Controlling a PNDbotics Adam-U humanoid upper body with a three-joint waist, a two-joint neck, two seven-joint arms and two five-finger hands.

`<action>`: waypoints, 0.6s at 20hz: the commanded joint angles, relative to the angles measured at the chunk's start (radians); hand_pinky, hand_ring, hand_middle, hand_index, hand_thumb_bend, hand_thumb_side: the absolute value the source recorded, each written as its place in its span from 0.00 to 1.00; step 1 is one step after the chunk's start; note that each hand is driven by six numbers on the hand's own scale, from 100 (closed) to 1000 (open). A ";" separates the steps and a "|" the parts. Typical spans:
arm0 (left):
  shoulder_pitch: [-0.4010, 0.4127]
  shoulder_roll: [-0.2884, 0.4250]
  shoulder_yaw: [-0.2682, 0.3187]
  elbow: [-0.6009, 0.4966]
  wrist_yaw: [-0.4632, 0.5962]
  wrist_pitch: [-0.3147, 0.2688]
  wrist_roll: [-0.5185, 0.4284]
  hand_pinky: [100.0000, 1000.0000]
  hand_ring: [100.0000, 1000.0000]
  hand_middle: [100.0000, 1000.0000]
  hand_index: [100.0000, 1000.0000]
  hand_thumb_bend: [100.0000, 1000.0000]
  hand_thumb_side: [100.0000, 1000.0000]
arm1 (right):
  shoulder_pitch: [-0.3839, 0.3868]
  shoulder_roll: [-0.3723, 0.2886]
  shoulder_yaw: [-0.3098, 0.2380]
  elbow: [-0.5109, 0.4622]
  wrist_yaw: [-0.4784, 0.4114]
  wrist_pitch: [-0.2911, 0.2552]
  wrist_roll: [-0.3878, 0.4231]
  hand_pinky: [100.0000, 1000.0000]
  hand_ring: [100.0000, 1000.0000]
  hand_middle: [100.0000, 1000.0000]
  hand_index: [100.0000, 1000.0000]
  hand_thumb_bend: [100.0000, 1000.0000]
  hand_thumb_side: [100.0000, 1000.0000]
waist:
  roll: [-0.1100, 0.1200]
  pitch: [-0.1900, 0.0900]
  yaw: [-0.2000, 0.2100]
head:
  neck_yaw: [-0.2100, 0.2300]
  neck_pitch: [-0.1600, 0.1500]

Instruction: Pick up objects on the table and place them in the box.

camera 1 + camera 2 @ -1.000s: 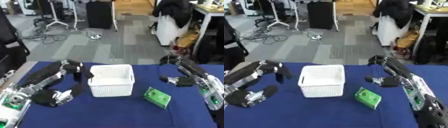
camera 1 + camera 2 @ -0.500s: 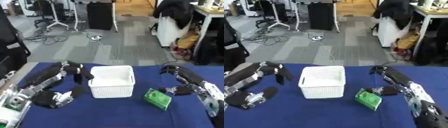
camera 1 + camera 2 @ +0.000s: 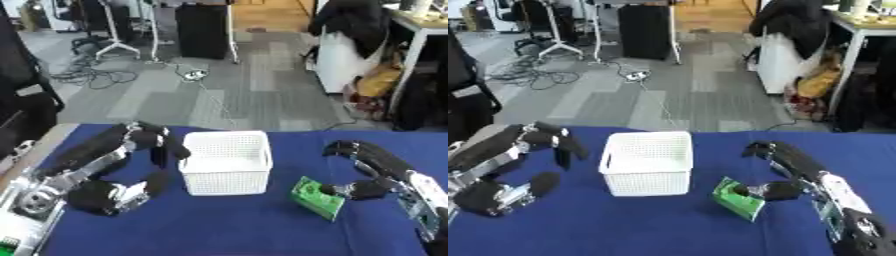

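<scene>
Your white mesh basket (image 3: 226,161) stands upright near the middle of the blue-covered bench (image 3: 219,230), and nothing shows inside it. Just to its right, apart from its wall, a small green box (image 3: 317,198) lies tilted on the cloth. Your right hand (image 3: 367,172) is at that box: the thumb tip meets its right edge, while the fingers arch above it, curved but not closed around it. Your left hand (image 3: 131,165) is at the basket's left side, fingers curled over beside the rim and thumb lower down, with nothing in it. Beyond the bench you see grey floor, cables and a black cabinet (image 3: 203,30).
</scene>
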 commanded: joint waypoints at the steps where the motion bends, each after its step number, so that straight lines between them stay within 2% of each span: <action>1: -0.016 0.023 0.011 -0.011 0.002 -0.002 0.001 0.35 0.42 0.54 0.73 0.03 1.00 | -0.010 -0.009 0.009 -0.020 -0.015 0.001 0.015 0.83 0.77 0.78 0.82 0.65 1.00 | -0.001 -0.011 0.000 | 0.013 -0.009; 6: -0.017 0.024 0.011 -0.011 0.002 -0.003 0.001 0.35 0.42 0.54 0.73 0.03 1.00 | -0.001 -0.008 0.025 -0.043 -0.042 0.007 0.042 0.83 0.77 0.78 0.81 0.64 1.00 | -0.002 -0.012 0.000 | 0.011 -0.008; 12: -0.017 0.024 0.011 -0.011 0.002 -0.003 0.000 0.35 0.42 0.54 0.73 0.03 1.00 | 0.014 -0.007 0.034 -0.048 -0.035 0.026 0.073 0.83 0.77 0.79 0.83 0.64 1.00 | -0.002 -0.012 0.001 | 0.010 -0.010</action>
